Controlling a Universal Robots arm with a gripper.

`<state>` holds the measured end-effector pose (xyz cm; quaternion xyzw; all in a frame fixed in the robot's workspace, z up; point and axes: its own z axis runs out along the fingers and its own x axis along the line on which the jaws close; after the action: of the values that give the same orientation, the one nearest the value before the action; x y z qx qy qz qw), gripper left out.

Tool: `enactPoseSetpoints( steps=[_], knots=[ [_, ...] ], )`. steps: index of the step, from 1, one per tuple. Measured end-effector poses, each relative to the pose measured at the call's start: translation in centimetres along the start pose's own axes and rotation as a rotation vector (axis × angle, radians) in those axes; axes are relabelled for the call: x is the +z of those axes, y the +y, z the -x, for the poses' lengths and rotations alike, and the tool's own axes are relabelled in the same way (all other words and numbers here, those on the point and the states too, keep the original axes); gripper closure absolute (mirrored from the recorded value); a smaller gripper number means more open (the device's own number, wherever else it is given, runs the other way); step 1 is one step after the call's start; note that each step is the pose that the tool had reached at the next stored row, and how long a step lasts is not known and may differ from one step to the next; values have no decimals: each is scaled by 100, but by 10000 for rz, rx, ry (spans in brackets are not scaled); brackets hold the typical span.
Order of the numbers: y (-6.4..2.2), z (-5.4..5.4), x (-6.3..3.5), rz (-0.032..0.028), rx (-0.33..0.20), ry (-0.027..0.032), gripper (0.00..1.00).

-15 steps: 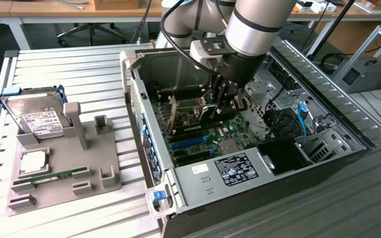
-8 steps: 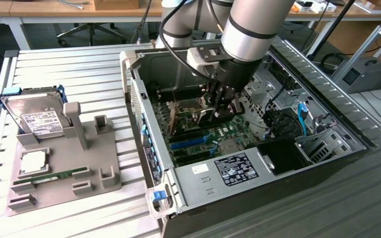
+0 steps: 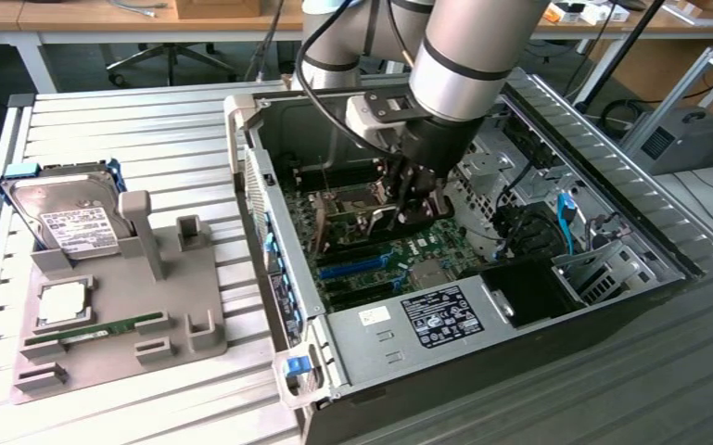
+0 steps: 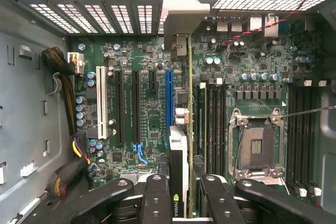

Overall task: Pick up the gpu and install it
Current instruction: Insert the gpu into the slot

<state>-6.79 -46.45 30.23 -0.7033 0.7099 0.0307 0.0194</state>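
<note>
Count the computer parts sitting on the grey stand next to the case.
3: a hard drive propped upright at the far end, a silver processor chip lying flat nearer the camera, and a green memory stick nearest. Nothing seems hidden.

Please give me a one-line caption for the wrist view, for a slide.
Jaws closed on the gpu, held edge-on over the motherboard.

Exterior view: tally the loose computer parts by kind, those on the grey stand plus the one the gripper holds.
Hard drive: 1
CPU: 1
RAM stick: 1
gpu, in the gripper: 1
Total: 4
</note>
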Motion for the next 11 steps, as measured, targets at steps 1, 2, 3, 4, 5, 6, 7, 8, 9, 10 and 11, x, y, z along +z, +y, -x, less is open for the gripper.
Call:
enactPoseSetpoints(
  steps=[1,2,3,4,5,6,7,8,9,10,11],
  knots=[
    [2,-1,16,0,-1,0,73],
    [5,-3,35,0,-2,0,73],
    [7,-4,50,0,-2,0,73],
    [9,-5,63,0,-3,0,73],
    [10,-5,74,0,-4,-1,73],
    [11,-6,83,-1,-5,-1,73],
    [12,-6,83,0,-5,1,73],
    [12,-6,83,1,-5,2,73],
    [12,-7,83,1,-5,2,73],
    [13,-12,84,0,-4,-1,73],
    [12,-19,84,1,-4,0,73]
  ],
)
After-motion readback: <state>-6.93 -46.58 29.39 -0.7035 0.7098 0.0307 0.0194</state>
